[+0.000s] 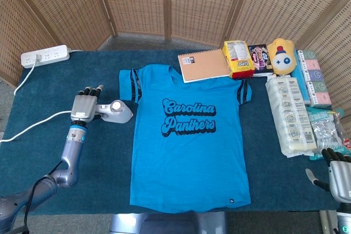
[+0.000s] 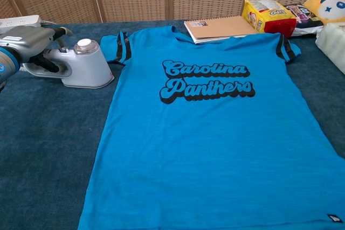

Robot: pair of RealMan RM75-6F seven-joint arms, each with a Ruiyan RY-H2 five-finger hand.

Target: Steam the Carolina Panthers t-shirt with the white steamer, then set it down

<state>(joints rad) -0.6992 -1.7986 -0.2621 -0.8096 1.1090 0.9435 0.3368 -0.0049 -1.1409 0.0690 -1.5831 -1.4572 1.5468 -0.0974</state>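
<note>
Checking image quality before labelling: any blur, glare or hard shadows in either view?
Head view: even, soft light, shirt print sharp, no glare. Chest view: also sharp, with a faint shadow under the steamer; the left hand is cut by the frame edge.

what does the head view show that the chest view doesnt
Only the head view shows the right robot hand idle at the table's near right corner, the whole white power strip with its cord, and the packaged goods along the right edge. Only the chest view shows the steamer's handle from the side, with the left robot hand over it. Both share the Carolina Panthers t-shirt, the white steamer, the spiral notebook and the yellow snack bag.
</note>
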